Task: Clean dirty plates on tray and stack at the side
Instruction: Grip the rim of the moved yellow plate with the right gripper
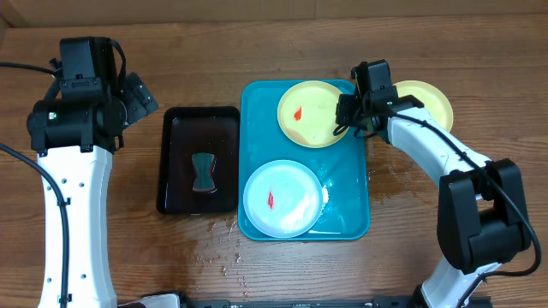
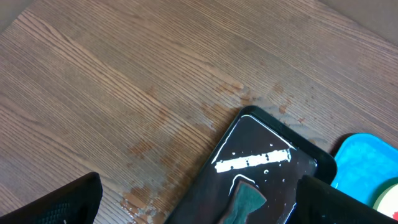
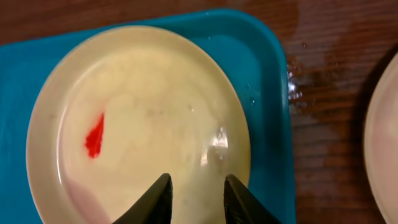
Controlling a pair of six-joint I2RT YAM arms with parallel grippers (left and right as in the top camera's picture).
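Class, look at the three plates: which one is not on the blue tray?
The pale yellow plate on the wooden table right of the tray. The other yellow plate and the white plate lie in the tray, each red-smeared.

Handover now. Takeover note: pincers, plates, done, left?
Left pincer: open, empty, left of the black tray.
Right pincer: open, over the rim of the yellow plate at the far end of the teal tray.
White plate: near end of the teal tray. Both show red smears.
Done: second yellow plate on the table right of the teal tray, no smear visible.
Left: clean both, stack beside it.
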